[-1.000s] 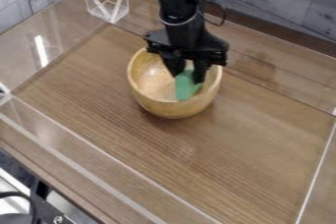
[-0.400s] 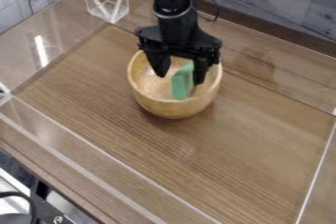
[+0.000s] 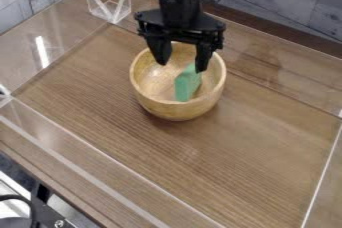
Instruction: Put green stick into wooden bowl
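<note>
The green stick (image 3: 187,84) lies tilted inside the wooden bowl (image 3: 155,102), leaning against its right inner wall. The bowl stands on the wooden table, a little behind the middle. My gripper (image 3: 181,56) hangs just above the bowl's back rim, pointing down, open, with its black fingers (image 3: 159,50) spread wide. Nothing is between them, and they stand clear of the stick.
A clear acrylic wall (image 3: 54,32) runs around the table (image 3: 227,172). A clear triangular bracket (image 3: 107,4) sits at the back left. A grey plank wall stands behind. The wooden surface stretches in front of and to the right of the bowl.
The gripper opened and let go of the green stick, then rose up out of the bowl. The stick stayed in the bowl, leaning on its wall.
</note>
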Controlling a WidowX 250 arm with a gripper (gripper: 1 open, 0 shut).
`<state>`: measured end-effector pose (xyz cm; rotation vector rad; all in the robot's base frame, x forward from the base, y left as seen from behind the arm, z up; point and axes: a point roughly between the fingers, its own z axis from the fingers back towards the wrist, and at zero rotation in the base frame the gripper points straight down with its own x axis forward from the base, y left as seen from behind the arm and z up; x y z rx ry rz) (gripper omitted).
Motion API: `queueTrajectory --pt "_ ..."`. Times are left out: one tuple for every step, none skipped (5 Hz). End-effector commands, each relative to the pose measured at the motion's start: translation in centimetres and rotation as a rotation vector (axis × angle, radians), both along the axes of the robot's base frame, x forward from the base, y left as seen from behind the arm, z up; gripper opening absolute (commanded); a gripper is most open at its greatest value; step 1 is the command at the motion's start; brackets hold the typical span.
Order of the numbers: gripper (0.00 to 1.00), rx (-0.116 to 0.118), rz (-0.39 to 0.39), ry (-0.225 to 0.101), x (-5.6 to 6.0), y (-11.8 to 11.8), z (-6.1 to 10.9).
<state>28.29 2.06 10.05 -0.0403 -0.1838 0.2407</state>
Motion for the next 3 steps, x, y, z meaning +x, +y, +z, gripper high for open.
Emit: queueTrajectory --pt "1.00 0.015 0.001 -0.066 0.92 0.76 2.76" --pt "1.00 0.019 0.001 -0.063 0.88 0.99 3.26" --pt "1.00 0.022 -0.002 -0.061 0.82 1.23 3.74"
